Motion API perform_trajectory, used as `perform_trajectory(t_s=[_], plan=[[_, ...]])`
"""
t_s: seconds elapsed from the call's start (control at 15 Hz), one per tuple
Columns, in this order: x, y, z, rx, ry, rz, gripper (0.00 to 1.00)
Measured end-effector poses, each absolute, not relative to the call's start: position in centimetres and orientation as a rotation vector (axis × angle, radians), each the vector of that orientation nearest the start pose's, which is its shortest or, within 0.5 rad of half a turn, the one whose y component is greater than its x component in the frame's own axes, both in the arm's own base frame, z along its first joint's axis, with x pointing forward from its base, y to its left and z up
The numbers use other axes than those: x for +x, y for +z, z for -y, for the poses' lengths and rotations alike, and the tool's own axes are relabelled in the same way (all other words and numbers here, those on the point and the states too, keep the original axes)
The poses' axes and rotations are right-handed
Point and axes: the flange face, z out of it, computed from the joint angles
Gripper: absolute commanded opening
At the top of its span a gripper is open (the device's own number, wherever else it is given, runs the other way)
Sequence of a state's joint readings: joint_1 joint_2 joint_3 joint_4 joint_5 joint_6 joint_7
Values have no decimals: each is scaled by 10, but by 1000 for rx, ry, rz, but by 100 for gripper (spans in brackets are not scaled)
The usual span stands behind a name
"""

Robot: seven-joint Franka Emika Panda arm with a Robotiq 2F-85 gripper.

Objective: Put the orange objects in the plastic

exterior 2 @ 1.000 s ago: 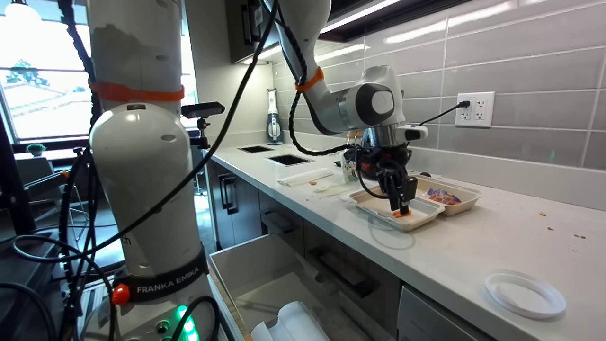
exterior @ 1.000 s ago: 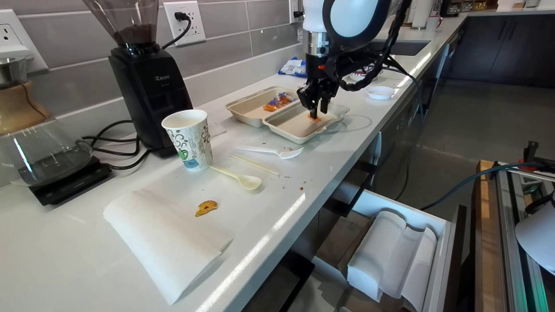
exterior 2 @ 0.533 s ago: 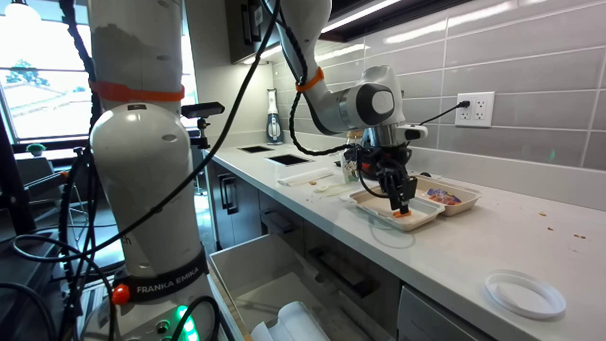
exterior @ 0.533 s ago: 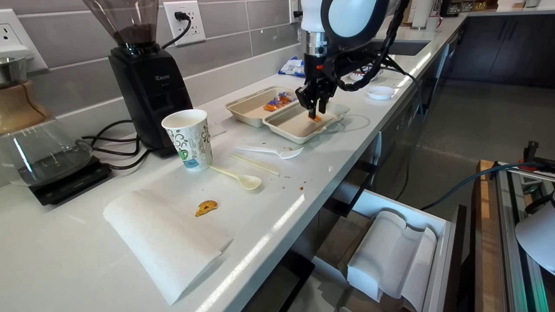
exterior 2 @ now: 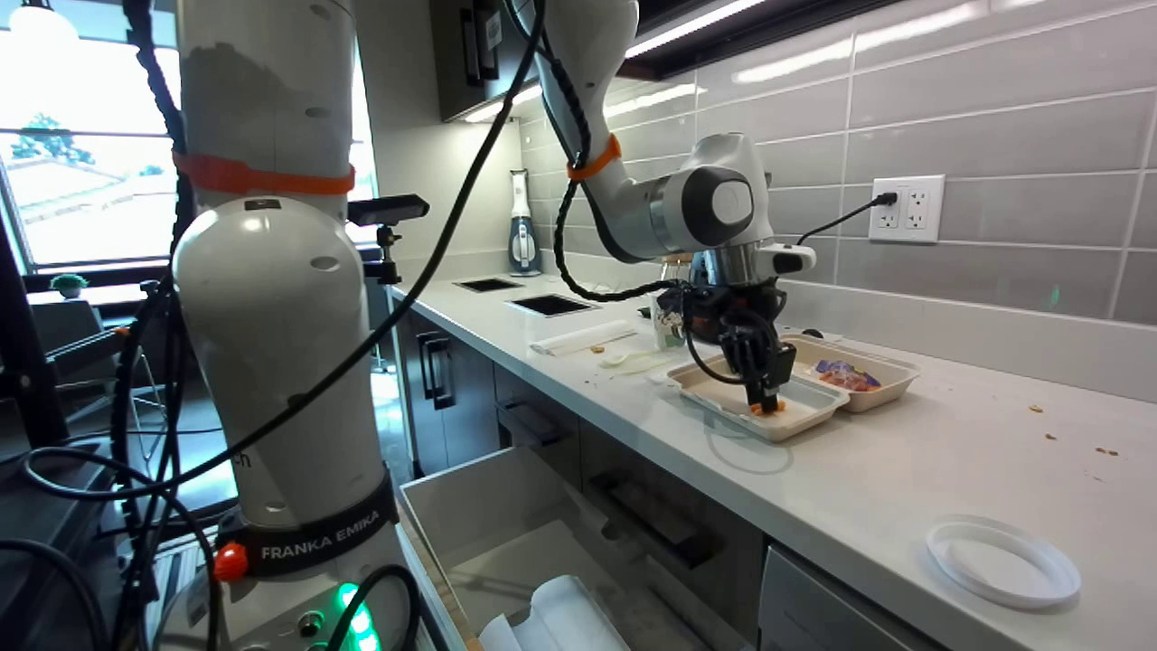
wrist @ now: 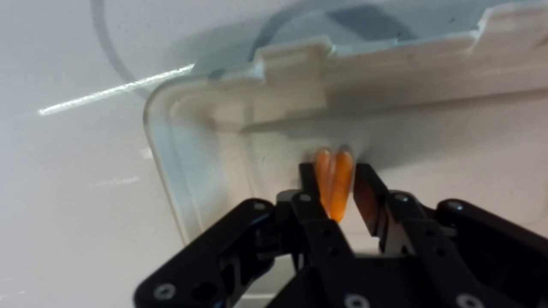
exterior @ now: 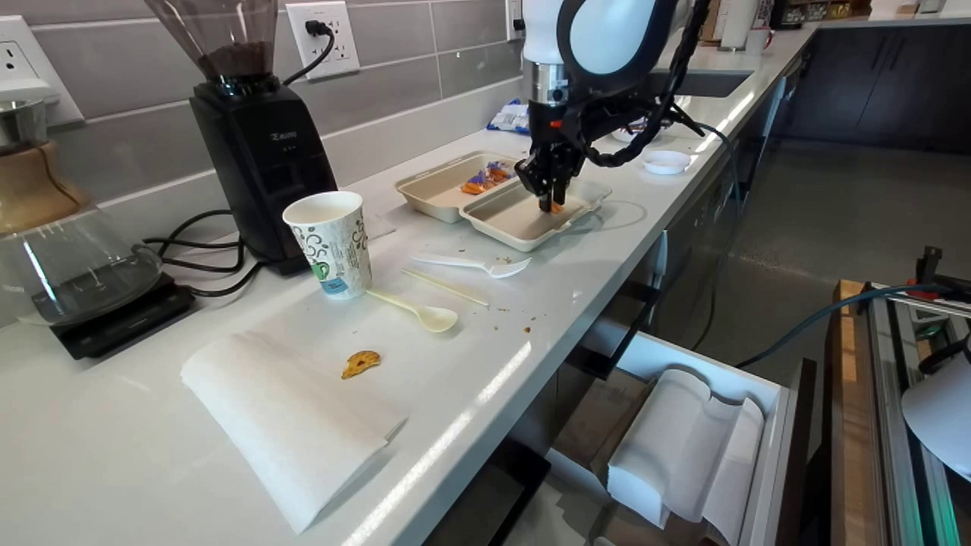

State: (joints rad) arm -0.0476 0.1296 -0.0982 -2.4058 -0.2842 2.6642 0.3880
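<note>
You have the black two-fingered gripper (wrist: 335, 173) pointing down into one half of the open beige clamshell box (exterior: 501, 216), its tips low, near that half's floor. In the wrist view, two small, elongated orange pieces (wrist: 341, 188) lie side by side within that half, between your black fingers (wrist: 309, 182). The fingers stand slightly apart, right against the pieces or just beside them; I cannot tell whether they pinch them. In both exterior views you see only a bit of orange by the tips. The box's adjoining half holds a crumpled, shiny purple-and-orange packet (exterior: 489, 177). On the glossy white counter (exterior: 447, 356), you have a white paper cup with a swirl print (exterior: 334, 250) upright in front of a black coffee grinder (exterior: 262, 174). A pale yellow spoon (exterior: 434, 318) lies beside the cup, with a thin pale stick (exterior: 445, 287) and a white utensil (exterior: 507, 269) nearer the box. A brown, cracker-like piece (exterior: 360, 364) lies near a folded white paper sheet (exterior: 281, 425). In an exterior view, a shallow round white dish (exterior 2: 1003, 562) sits well apart from your box.
</note>
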Motion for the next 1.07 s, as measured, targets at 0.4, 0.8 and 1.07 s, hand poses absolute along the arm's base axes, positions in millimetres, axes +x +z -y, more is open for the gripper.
perform_trajectory(t_s=[0.4, 0.8, 1.07], plan=[[507, 269, 66, -3235, -262, -466, 5], [510, 275, 70, -3232, -286, -477, 5], [511, 285, 71, -3227, -318, -483, 5]])
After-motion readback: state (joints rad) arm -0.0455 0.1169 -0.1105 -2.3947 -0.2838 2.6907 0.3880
